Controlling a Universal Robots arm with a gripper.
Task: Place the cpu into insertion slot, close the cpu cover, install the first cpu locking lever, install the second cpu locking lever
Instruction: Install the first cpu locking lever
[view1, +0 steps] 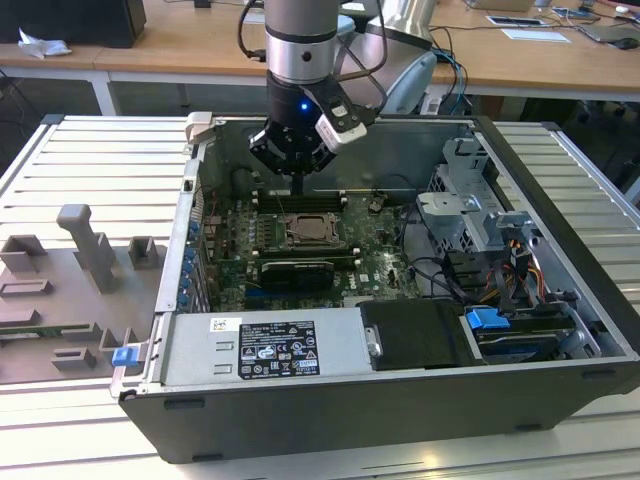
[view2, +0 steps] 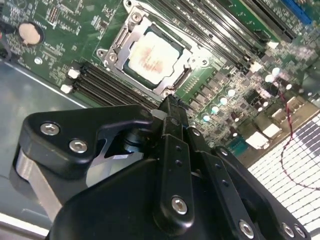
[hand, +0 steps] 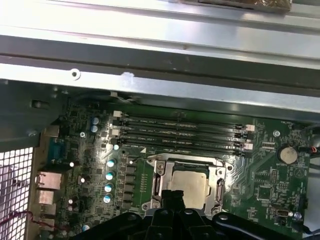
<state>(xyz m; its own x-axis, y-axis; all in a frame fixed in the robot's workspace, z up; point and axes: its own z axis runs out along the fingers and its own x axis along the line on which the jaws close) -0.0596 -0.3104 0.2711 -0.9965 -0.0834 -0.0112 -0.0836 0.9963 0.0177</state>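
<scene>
In the exterior view, an open computer case (view1: 560, 300) of dark and grey sheet metal lies on a ribbed metal worktop (view1: 90, 160). The arm's black jaws hang inside the case, tapering to one narrow tip just above the green circuit board (view1: 380, 245), near the square, silvery-rimmed insertion slot (view1: 312, 232). Grey moulded blocks (view1: 90, 245) stand on the worktop at the exterior view's left.

In the second wrist view, the cpu (view2: 152, 54), a flat square with a matte, pale silvery-beige face, sits in the slot. The cpu cover (view2: 116, 47), a thin bright metal frame, lies flat around it, and the chip shows through its window. The jaws, black with bright screw heads, are clenched together on nothing, their tip just beside one corner of the socket. One round silvery coin cell (view2: 29, 32) sits on the board.

In the first wrist view, four long, dark memory slots (hand: 180, 134) run parallel beside the socket. The pale chip lies under the same frame, and the case's dull metal wall (hand: 160, 60) rises past the board.
</scene>
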